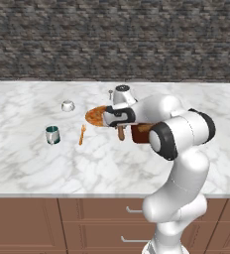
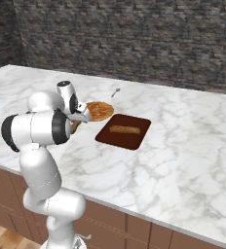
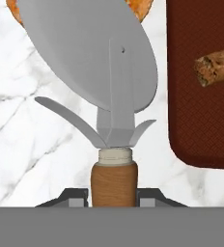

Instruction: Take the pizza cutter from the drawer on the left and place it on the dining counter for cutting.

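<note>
My gripper (image 3: pixel 113 197) is shut on the brown wooden handle of the pizza cutter (image 3: pixel 92 62). Its round silver-grey wheel points away from the hand. In the left base view the gripper (image 1: pixel 119 125) hangs low over the dining counter (image 1: pixel 28 163), the cutter's handle (image 1: pixel 121 133) showing below it. In the right base view the gripper (image 2: pixel 76 122) sits beside the pizza, above the marble top (image 2: pixel 183 160). Whether the cutter touches the counter I cannot tell. Drawers are in view under the counter.
A round pizza (image 1: pixel 94 116) lies just left of the gripper, and a dark brown tray (image 2: pixel 123 130) holding a bread stick (image 2: pixel 125 129) lies just right. An orange fork (image 1: pixel 82 134), a green mug (image 1: pixel 52 134), a white bowl (image 1: pixel 68 105) and a spoon (image 2: pixel 116 92) lie around.
</note>
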Tool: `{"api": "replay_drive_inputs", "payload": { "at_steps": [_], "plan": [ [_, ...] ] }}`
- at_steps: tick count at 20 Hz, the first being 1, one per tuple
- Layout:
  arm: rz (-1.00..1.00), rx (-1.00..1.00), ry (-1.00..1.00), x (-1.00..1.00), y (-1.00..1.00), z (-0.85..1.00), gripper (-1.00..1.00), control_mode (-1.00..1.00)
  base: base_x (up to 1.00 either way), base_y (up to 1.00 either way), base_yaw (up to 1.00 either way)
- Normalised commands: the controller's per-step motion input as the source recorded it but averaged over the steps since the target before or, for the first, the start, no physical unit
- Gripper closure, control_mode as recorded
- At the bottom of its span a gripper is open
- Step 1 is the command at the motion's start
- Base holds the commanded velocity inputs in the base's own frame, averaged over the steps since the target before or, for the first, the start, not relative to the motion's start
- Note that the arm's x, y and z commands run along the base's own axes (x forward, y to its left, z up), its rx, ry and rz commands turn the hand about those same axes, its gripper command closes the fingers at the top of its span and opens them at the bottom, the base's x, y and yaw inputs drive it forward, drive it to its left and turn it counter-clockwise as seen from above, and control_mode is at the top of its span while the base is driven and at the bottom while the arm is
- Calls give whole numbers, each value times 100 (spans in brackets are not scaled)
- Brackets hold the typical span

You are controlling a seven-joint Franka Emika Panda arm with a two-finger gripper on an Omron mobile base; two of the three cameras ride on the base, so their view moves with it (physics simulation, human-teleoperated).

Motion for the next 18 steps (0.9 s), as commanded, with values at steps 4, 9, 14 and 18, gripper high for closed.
{"api": "replay_drive_inputs", "payload": {
  "at_steps": [4,9,14,18],
  "plan": [
    [-5,0,0,30,0,0,100,-100,0,0,0],
    [-3,0,-1,28,-2,0,100,-100,0,0,0],
    [-1,0,-2,24,-6,-2,100,-100,0,0,0],
    [-1,0,-1,26,-11,-26,100,-100,0,0,0]
  ]
}}
